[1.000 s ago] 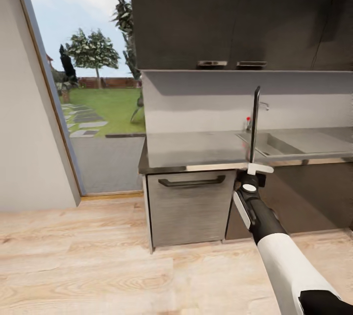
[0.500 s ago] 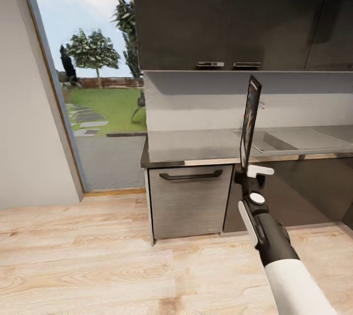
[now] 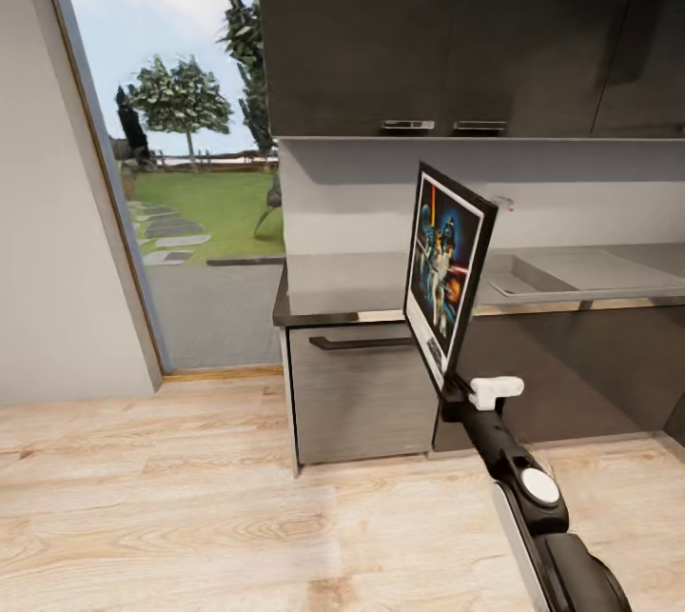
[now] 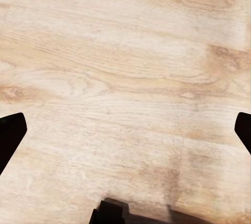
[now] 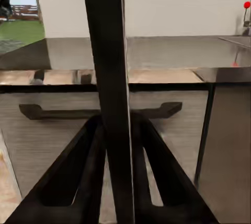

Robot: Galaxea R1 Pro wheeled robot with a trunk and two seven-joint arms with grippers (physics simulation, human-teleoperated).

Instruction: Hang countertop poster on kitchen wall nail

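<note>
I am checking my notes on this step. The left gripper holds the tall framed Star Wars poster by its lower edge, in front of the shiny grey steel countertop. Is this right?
Not quite: the right gripper, not the left, holds the tall black-framed Star Wars poster by its lower edge, as the head view shows. The poster does stand in front of the shiny grey steel countertop. In the left wrist view the left gripper is open above pale wooden floor.

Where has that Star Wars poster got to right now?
In the head view the poster is off the kitchen countertop, held upright by its bottom edge in the right gripper, in front of the cabinets just left of the sink.
</note>
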